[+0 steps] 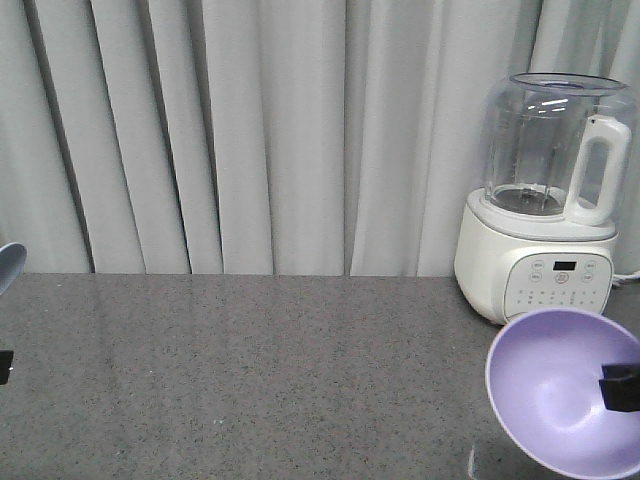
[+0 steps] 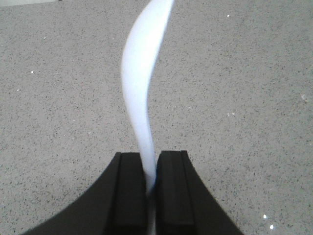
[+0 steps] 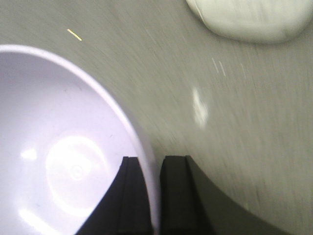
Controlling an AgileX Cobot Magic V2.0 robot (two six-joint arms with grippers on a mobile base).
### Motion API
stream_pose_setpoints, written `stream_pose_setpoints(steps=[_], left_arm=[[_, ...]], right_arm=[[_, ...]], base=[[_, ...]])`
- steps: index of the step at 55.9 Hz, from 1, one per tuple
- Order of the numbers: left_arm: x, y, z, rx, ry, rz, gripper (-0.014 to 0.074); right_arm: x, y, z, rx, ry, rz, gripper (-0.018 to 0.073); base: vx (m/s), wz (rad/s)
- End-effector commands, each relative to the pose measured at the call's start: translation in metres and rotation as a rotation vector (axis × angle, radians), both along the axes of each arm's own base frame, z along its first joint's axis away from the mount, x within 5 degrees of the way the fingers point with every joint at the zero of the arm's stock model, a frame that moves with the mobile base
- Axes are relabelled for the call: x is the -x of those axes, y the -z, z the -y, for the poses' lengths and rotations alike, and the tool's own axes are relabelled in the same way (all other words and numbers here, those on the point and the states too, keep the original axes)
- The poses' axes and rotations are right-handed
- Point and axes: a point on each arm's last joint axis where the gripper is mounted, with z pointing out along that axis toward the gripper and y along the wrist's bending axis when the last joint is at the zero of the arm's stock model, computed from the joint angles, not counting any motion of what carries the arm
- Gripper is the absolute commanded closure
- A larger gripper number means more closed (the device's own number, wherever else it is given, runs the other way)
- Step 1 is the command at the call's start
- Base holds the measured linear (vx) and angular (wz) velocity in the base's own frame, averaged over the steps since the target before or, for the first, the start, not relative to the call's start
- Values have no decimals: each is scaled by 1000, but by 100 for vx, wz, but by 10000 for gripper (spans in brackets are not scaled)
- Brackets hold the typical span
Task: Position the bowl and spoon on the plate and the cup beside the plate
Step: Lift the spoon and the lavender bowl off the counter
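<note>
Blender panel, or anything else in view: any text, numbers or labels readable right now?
Blender control panel: small display and button markings, too small and blurred to read.
Bowl: faint round mark inside, illegible.
Spoon, countertop: no text visible.

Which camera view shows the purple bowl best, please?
The front view: nearly the whole bowl shows, tilted, with the right gripper on its rim. The right wrist view shows only part of the inside and the rim between the fingers. The left wrist view shows none of it.
</note>
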Motion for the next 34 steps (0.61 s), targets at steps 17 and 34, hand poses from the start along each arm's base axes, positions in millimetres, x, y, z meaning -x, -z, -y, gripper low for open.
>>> stream_pose_setpoints(steps=[17,34], left_arm=[[77,1,-12,45,38,415,603],[121,21,-21,73,38,581,603]], right_arm=[[116,-38,-24,-63,-32,556,569],[146,-30,-25,-54,-12,642,568]], base=[[0,0],[0,0]])
